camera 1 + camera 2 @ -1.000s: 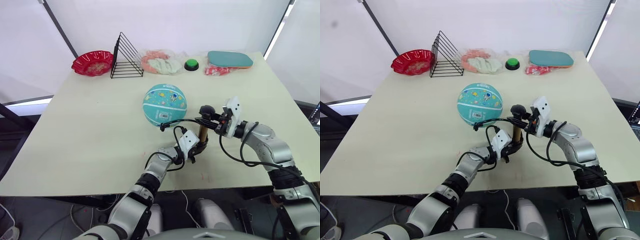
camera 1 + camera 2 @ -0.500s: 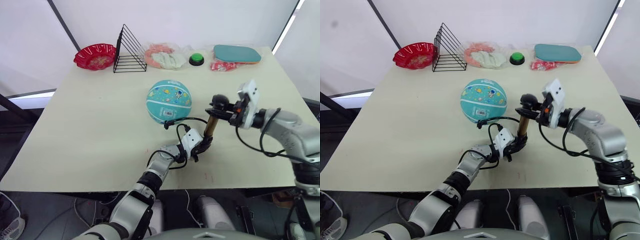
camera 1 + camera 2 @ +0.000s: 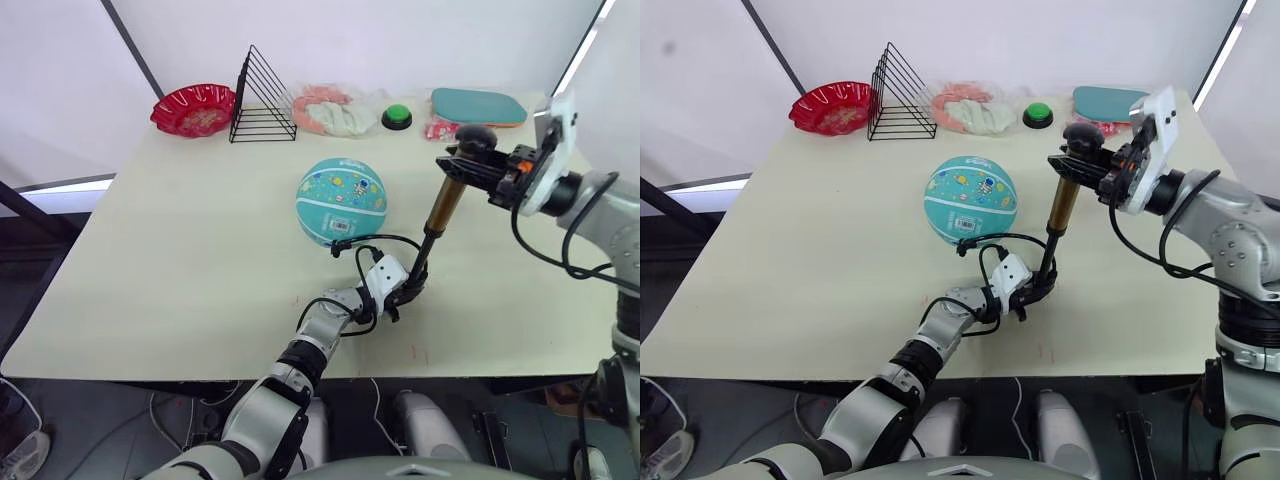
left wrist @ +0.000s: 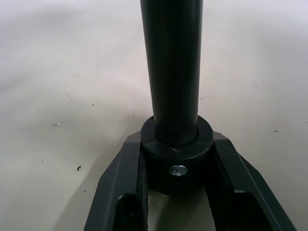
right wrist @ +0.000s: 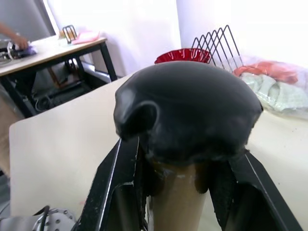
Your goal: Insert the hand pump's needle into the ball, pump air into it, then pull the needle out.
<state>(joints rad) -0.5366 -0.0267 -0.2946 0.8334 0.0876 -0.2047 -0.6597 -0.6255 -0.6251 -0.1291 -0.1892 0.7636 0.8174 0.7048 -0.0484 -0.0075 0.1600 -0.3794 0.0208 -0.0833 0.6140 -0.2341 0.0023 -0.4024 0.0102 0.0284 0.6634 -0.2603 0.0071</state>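
The teal-blue ball (image 3: 341,201) rests mid-table. The hand pump (image 3: 443,205) stands upright just right of it, drawn out long: its gold barrel is high up and a thin black rod (image 3: 1049,255) runs down to the black base. My left gripper (image 3: 405,293) is shut on that base (image 4: 176,154) at table level. My right gripper (image 3: 470,165) is shut on the black T-handle (image 5: 187,110), held high. The black hose (image 3: 385,240) loops from the base to the ball's lower side by the barcode label. The needle is too small to make out there.
Along the far edge stand a red bowl (image 3: 193,108), a black wire rack (image 3: 262,100), a bag of pink and white items (image 3: 330,112), a green button (image 3: 397,117), a teal flat case (image 3: 480,105) and a red-white packet (image 3: 440,128).
My right gripper has lifted the T-handle up and away, drawing the pump out long. The left gripper still holds the base on the table. The camera has shifted a little.
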